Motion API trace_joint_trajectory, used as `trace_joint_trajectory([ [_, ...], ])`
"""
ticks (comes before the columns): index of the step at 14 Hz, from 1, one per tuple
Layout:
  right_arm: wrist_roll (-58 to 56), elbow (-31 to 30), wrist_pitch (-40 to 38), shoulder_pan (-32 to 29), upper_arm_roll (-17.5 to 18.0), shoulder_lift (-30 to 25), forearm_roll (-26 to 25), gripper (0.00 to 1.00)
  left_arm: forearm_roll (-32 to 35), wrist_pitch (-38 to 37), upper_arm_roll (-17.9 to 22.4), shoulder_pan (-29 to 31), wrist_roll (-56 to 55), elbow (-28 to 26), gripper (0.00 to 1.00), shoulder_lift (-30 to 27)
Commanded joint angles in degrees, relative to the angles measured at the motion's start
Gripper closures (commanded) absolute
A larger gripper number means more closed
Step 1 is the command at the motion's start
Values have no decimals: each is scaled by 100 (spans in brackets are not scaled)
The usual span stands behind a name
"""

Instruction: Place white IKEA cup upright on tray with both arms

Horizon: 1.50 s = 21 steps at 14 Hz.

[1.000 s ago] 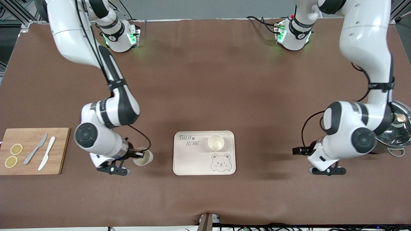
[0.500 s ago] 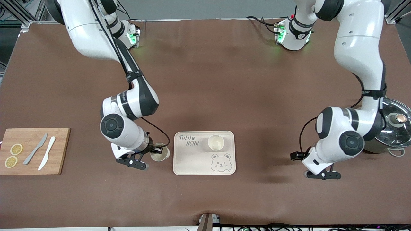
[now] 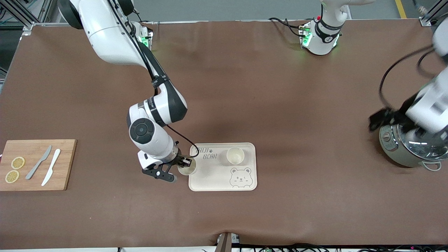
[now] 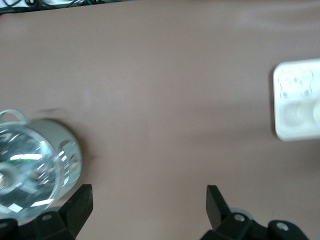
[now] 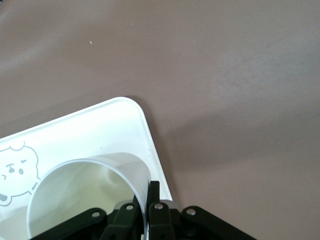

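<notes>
front view: right gripper [image 3: 182, 163] is pinched shut on the rim of a white cup [image 3: 187, 168], upright, over the tray [image 3: 210, 178] edge at the right arm's end. carry it fully inside that edge, clear of the second cup [image 3: 235, 155], then lower level. left gripper [image 4: 149, 200] is wide open, empty, by the pot [image 3: 406, 145], moving up fast.

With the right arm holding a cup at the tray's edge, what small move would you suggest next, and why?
Probably carry it a little farther over the tray before lowering. The right pincer is shut on the held cup's rim, and that cup hangs over the tray's edge toward the right arm's end. Another cup already stands upright on the tray, with bare surface between. The left pincer is moving quickly, open, high over the table near the steel pot.
</notes>
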Motion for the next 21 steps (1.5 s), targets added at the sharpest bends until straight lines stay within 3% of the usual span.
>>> trace_joint_trajectory([
  [1, 114, 128, 85, 67, -45, 162, 9, 100, -121, 128, 351, -137, 498, -1003, 0, -738],
  [5, 123, 128, 296, 120, -45, 320, 9, 100, -121, 137, 465, -313, 552, -1146, 0, -881],
  [13, 211, 128, 568, 252, -45, 566, 10, 100, -332, 453, 528, -349, 227, -1137, 0, -503],
  [21, 220, 120, 630, 322, -45, 655, 9, 100, -297, 190, 527, -358, 376, -1023, 0, -854],
])
